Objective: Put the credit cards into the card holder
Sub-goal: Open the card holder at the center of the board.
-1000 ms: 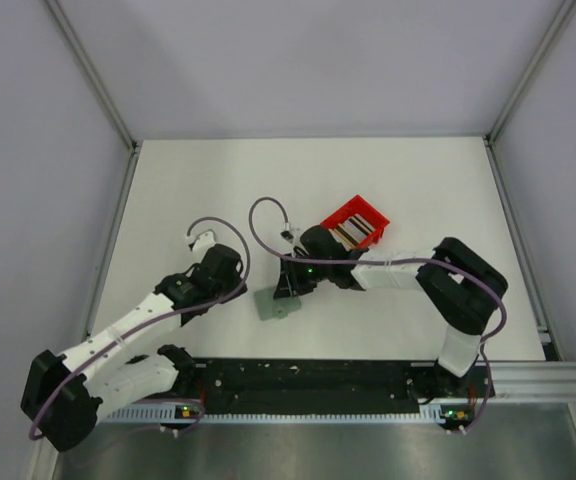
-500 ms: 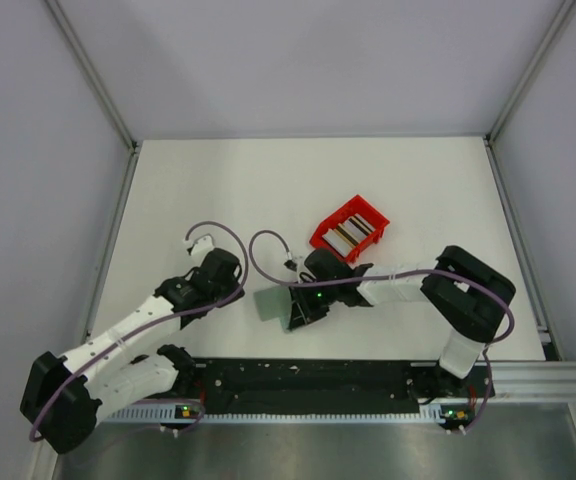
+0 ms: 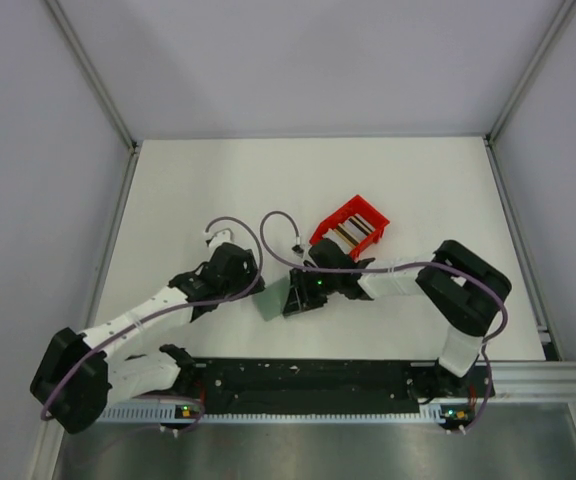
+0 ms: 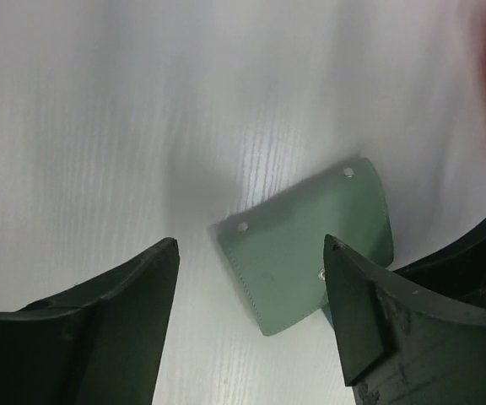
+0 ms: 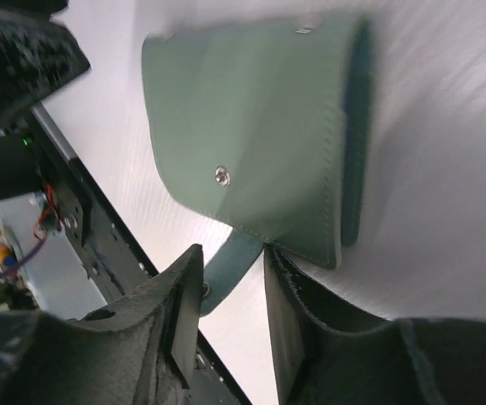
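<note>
Right now your left gripper (image 4: pixel 251 246) stands with its jaws wide apart and nothing between them. Its dark, matte, blade-shaped fingers (image 4: pixel 121 316) frame the card holder (image 4: pixel 310 245) lying just beyond. The holder is a flat, folded wallet of smooth grey-green material with stitched edges, rounded corners and small metal snap studs. It lies on the white table (image 3: pixel 268 190), whose surface shows a fine ribbed grain in the left wrist view.

Your right gripper (image 5: pixel 230 253) is partly open, and opening, around a strap-like flap of that holder. A darker blue-green inner layer peeks out along the folded edge.

From above, the holder sits between the two grippers, near the front of the table. The credit cards (image 3: pixel 353 231) lie well apart from it, stacked as thin tan and pale strips inside a red plastic bin (image 3: pixel 324 232).

Compared with a second ago, your left arm has moved only a little, its gripper still just beside the holder, and its jaws have spread. The right gripper has shifted a little toward you. The holder and the bin lie roughly where they were.

Any print on the cards is too small to read, and the holder's outer face shows only its studs.
</note>
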Tool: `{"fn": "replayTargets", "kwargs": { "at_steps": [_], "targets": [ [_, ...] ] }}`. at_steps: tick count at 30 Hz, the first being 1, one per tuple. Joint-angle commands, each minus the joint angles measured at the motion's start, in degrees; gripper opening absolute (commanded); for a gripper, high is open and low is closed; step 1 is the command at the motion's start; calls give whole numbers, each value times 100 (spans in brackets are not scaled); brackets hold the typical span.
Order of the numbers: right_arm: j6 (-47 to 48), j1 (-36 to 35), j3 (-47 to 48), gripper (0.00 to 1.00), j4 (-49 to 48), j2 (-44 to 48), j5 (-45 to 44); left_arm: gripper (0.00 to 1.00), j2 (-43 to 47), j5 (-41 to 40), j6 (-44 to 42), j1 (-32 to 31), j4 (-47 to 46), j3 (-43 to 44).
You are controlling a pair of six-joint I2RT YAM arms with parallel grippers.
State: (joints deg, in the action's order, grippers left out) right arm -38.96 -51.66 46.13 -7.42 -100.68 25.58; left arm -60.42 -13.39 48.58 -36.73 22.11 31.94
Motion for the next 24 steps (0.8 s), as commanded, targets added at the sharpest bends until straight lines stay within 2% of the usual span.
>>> {"fn": "replayTargets", "kwargs": {
  "at_steps": [1,5,8,12,15,21,24],
  "targets": [
    [-340,332,-96,39,-224,-188,-230,76,-381,493,-621,139,-1111,58],
    [-463,376,18,41,-348,-285,-71,81,-864,1064,-884,271,-1840,14],
    [-516,446,98,44,-374,-329,-89,80,-1287,1504,-824,272,-1764,110],
    [-437,560,299,45,-313,-382,-62,76,-1385,1918,-342,280,-1929,-248],
    [-367,657,501,45,-260,-443,-1,73,-1227,2191,-16,280,-2456,-671],
    [19,762,871,45,257,-286,-184,70,-796,2060,100,263,-2238,-725],
    [449,824,977,45,627,117,-386,70,-542,1630,64,254,-1579,-541]
  ]
}}
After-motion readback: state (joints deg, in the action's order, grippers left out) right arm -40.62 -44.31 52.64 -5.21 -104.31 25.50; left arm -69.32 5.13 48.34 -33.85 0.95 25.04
